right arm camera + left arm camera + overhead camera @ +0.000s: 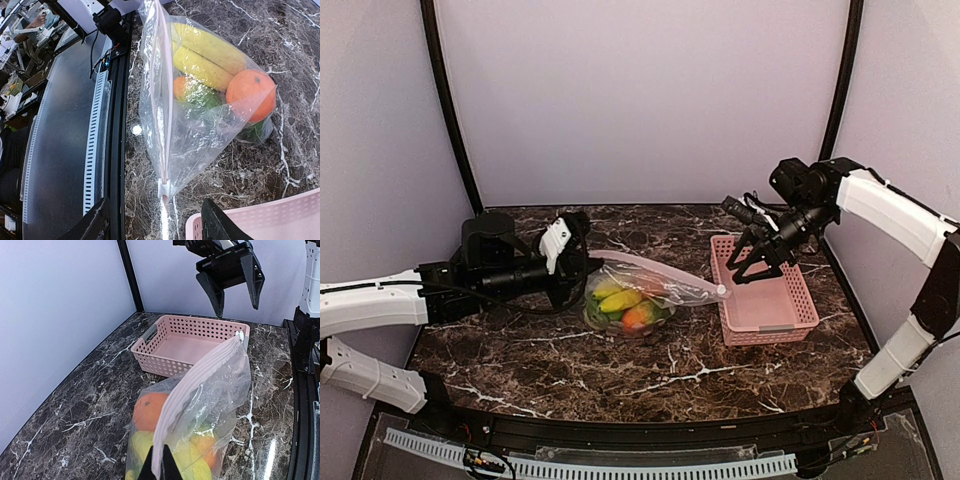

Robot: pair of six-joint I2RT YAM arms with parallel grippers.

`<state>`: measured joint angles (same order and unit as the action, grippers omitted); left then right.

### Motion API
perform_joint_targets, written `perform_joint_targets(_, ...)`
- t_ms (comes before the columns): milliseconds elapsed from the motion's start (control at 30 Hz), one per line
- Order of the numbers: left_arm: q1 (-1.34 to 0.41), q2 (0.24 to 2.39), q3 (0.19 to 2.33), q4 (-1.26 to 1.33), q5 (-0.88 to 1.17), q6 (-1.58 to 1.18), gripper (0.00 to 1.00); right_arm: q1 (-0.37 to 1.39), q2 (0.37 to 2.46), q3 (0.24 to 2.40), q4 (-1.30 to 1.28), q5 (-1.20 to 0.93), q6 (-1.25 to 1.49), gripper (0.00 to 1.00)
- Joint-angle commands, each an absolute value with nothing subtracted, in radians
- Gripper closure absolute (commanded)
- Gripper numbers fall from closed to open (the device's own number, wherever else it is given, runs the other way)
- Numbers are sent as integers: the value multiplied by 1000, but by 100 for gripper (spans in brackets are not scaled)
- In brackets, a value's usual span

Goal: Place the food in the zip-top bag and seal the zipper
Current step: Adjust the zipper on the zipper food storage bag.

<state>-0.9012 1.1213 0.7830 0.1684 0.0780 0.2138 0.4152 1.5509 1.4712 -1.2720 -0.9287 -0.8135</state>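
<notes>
The zip-top bag lies at the table's middle with the food inside: two oranges, two bananas and green pieces. Its zipper is stretched taut in the air, and the white slider tab sits at the right end. My left gripper is shut on the zipper's left end; in the left wrist view its tips pinch the pale strip. My right gripper is open, just right of the slider. In the right wrist view the slider hangs just ahead of my gripper, untouched.
The pink slatted basket stands at the right with nothing in it, under my right gripper; it also shows in the left wrist view and the right wrist view. The black table rail runs along the near edge.
</notes>
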Motion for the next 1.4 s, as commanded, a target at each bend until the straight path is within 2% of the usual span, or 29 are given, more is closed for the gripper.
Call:
perform_joint_targets(0, -896, 1105, 807, 207, 41, 183, 99, 452, 1517, 1418, -1172, -867, -775, 41)
perform_joint_targets(267, -894, 1097, 801, 209, 24, 179, 99, 502, 1538, 1407, -1126, -866, -734, 43)
perform_joint_targets(467, -893, 1088, 794, 207, 12, 183, 99, 504, 1551, 1413, -1105, -866, -718, 49)
perform_joint_targets(600, -891, 1086, 790, 209, 11, 181, 99, 506, 1555, 1406, -1112, -878, -726, 59)
perform_joint_targets(800, -887, 1086, 781, 220, 12, 175, 99, 506, 1552, 1402, -1129, -868, -739, 80)
perform_joint_targets(900, -886, 1090, 779, 221, 12, 174, 99, 504, 1546, 1403, -1131, -853, -739, 84)
perform_joint_targets(1300, -867, 1068, 742, 227, 13, 166, 99, 448, 1535, 1410, -1156, -857, -741, 88)
perform_joint_targets(1367, -864, 1068, 738, 231, 19, 164, 99, 448, 1533, 1413, -1159, -873, -741, 86)
